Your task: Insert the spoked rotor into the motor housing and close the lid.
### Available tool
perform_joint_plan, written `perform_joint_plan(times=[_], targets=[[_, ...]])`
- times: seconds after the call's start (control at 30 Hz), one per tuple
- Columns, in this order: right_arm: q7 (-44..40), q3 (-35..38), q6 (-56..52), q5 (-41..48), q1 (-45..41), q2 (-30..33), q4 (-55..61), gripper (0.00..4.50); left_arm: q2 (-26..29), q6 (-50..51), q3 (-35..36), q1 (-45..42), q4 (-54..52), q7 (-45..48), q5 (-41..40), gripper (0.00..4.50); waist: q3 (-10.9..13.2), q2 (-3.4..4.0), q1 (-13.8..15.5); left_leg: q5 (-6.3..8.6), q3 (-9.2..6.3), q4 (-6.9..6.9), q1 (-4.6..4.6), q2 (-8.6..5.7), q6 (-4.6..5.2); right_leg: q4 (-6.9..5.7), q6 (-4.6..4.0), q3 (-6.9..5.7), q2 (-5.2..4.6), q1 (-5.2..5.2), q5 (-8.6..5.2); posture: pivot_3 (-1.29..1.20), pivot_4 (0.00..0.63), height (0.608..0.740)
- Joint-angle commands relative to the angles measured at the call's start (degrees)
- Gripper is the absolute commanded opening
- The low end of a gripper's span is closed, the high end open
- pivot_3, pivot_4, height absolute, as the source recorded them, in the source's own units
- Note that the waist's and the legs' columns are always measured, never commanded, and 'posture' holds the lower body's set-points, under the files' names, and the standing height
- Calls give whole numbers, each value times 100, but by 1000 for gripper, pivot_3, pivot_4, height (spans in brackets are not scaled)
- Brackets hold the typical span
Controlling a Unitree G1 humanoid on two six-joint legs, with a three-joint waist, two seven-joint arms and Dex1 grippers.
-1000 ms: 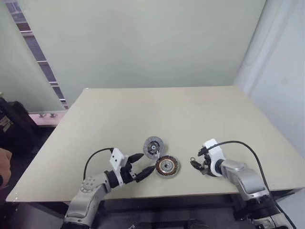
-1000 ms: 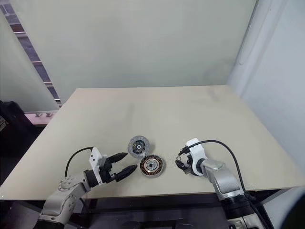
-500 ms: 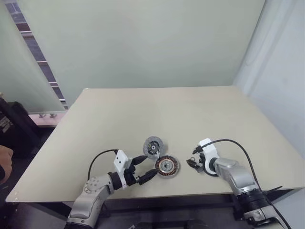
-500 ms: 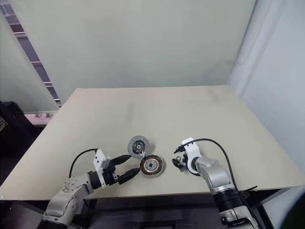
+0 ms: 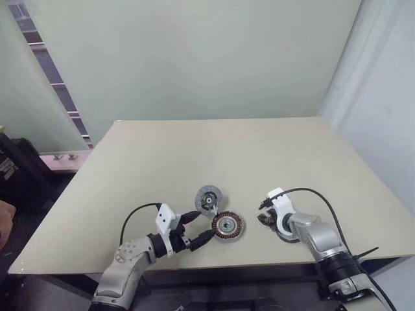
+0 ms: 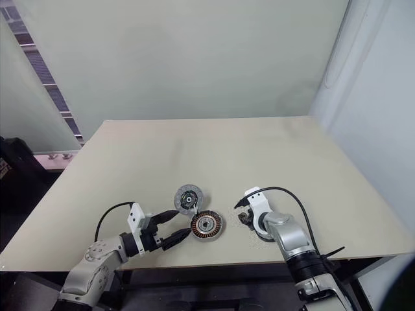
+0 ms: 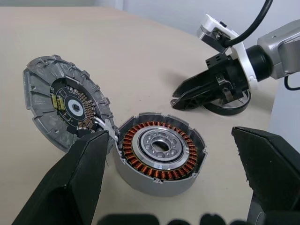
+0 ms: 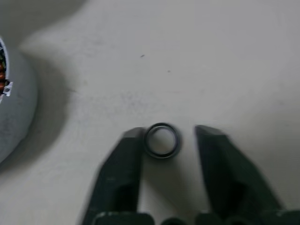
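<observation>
A: Where is the spoked rotor (image 7: 159,145) now?

B: It lies flat on the table (image 5: 259,149), toward the 6 o'clock edge, under the right arm. The housing's copper winding ring and silver hub face up. Whether the rotor sits already inside this low grey shell (image 7: 154,180), I am not sure.

A: And the lid?

B: The flatter grey disc (image 7: 65,105) with the dark centre is at 11 o'clock of the housing, touching it. A thin white wire (image 7: 104,125) joins the two.

A: What are the grippers doing?

B: The left gripper (image 5: 203,223) is just beside the housing, at its 9 o'clock, with the fingers spread wide and holding nothing. The right gripper (image 8: 168,133) is at 3 o'clock of the housing, apart from it. Its fingers stand narrow on both sides of a small dark ring (image 8: 161,139). One finger touches the ring and the other has a gap, so it is not pinched.

A: How will the housing handle?

B: I judge it stiff and heavy for its size, being metal and copper. The windings and the wire look delicate. The smooth grey wall may slip between hard fingers.

A: So where should one hold it?

B: Across the outer wall, at 3 and 9 o'clock, never on the copper. Any move should leave the wire slack.
</observation>
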State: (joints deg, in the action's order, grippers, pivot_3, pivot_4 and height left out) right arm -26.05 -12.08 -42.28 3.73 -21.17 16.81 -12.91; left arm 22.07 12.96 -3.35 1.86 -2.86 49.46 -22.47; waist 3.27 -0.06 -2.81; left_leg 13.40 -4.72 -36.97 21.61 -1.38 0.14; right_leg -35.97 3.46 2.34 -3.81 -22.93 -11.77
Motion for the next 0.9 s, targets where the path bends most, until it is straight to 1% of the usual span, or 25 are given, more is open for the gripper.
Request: perform_joint_plan(times=[0.03, 0.3, 0.57, 0.73, 0.9], targets=[[-20, 8, -112, -42, -70, 47, 231, 735, -18, -118, 4, -51, -152, -2, 5, 4500, 0, 0, 0, 0, 0, 0, 0, 0, 0, 0, 0, 0, 0, 0, 0, 0, 0, 740], [78, 158, 41, 12, -43, -32, 422, 698, -44, -137, -24, -125, -61, 20, 22, 4500, 0, 1, -1, 0, -2, 0, 1, -1, 0, 0, 0, 0, 0, -1, 0, 0, 0, 740], [68, 233, -32, 179, -44, -184, 1152, 698, 72, -240, 249, -284, 215, 83, -75, 4500, 0, 2, -1, 0, -3, 0, 1, 1, 0, -6, 1, 0, 2, -4, 0, 0, 0, 740], [51, 64, -224, 252, 27, -369, 1650, 698, 242, -246, 351, -341, 362, 180, -21, 4500, 0, 2, -1, 0, -5, 1, 2, 0, 0, -6, 0, 0, 3, -6, 0, 0, 0, 740], [45, -140, -386, 317, 55, -586, 1878, 698, 350, -281, 357, -343, 443, 244, 11, 4500, 0, 3, 0, 1, -5, 3, 3, 0, -1, -6, 0, 0, 2, -12, 0, 0, 0, 740]])
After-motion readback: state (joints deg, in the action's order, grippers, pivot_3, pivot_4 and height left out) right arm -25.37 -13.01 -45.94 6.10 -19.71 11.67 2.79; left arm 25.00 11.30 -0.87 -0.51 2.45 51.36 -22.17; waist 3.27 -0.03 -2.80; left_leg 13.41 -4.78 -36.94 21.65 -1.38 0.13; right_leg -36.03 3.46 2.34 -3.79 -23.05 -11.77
